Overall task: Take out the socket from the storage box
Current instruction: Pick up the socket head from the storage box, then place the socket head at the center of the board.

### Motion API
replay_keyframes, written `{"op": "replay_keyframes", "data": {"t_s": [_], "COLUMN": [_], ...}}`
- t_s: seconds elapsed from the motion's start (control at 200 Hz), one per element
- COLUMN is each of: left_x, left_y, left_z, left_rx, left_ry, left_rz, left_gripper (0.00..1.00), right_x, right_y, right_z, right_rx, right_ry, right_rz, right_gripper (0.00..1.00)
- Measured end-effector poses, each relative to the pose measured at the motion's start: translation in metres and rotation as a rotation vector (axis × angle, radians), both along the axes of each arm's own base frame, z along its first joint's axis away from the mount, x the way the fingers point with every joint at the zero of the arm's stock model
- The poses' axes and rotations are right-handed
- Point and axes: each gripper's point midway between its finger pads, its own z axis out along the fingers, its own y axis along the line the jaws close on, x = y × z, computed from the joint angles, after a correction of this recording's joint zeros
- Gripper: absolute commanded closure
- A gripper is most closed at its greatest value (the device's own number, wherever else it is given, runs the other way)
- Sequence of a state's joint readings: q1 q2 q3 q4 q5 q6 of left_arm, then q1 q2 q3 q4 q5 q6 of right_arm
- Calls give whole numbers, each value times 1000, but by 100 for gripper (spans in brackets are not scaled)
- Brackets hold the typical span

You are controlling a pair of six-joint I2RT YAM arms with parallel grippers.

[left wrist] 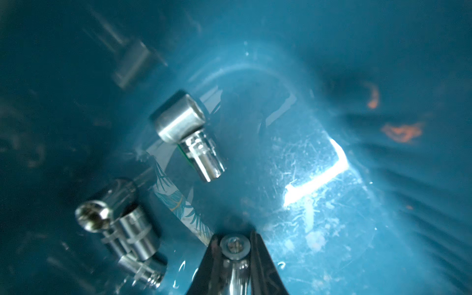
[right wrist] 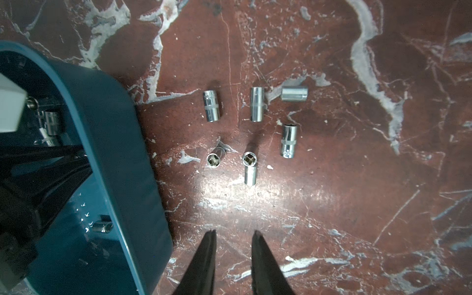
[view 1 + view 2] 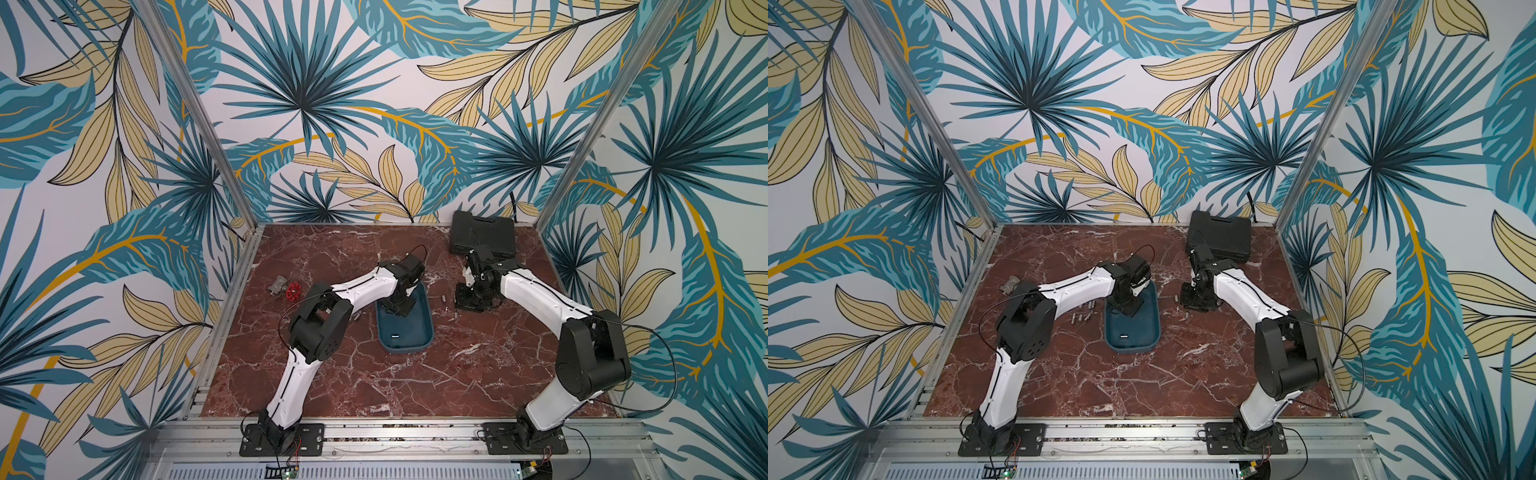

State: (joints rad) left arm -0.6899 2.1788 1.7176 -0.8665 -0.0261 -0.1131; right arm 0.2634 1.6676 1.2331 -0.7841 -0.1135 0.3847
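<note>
Start with the big red marble table (image 3: 374, 374). In the middle of it, find the blue storage box (image 3: 415, 322), low, with no lid. Down inside the box, see the left gripper (image 1: 235, 240), squeezed shut on a socket (image 1: 233, 251), with a black finger on each side of its round body. Cannot tell for sure whether lifted off the blue floor or resting on it: too close and blurry. Out beside the box, just over the table, see the right gripper (image 2: 234, 232), jaws apart, holding nothing. Near the held socket, count a few loose sockets (image 1: 186, 132) lying on the box floor. Right of the box, on the table, count seven table sockets (image 2: 255, 107).

Now for the held socket. Small, hard, made of steel. Likely heavy for its size. Should not bend, squash or break. Shiny and round, so slippery, and quick to roll or twist out of a weak hold. Best to pinch across the fat middle, flat on both sides, not at the thin end. Squeeze firmly and lift straight up, clear of the box wall.
</note>
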Motion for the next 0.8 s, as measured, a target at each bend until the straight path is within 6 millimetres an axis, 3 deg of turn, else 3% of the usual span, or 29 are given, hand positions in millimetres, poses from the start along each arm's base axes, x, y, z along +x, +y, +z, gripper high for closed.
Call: {"op": "replay_keyframes", "data": {"t_s": [0.085, 0.19, 0.285, 0.381, 0.431, 0.516, 0.641, 0.796], "left_x": [5, 13, 20, 20, 16, -2, -39, -63], "left_y": [-2, 7, 34, 68, 87, 108, 121, 127], "left_z": [20, 68, 114, 131, 124, 92, 43, 15], "left_rx": [-44, -133, -215, -243, -229, -180, -118, -101], "left_ry": [-40, -126, -215, -254, -247, -178, -45, 36], "left_rz": [26, 88, 178, 270, 318, 372, 408, 447], "left_gripper": [87, 87, 86, 87, 87, 87, 86, 86], "right_x": [0, 0, 0, 0, 0, 0, -1, -1], "right_y": [0, 0, 0, 0, 0, 1, 1, 2], "right_z": [0, 0, 0, 0, -1, -3, -5, -8], "right_rx": [0, 0, 0, 0, 0, 2, 4, 5], "right_ry": [0, 1, 1, 2, 4, 9, 17, 25], "right_rz": [0, 0, 0, 0, 1, 2, 2, 3], "right_gripper": [73, 73, 73, 73, 73, 73, 74, 73]}}
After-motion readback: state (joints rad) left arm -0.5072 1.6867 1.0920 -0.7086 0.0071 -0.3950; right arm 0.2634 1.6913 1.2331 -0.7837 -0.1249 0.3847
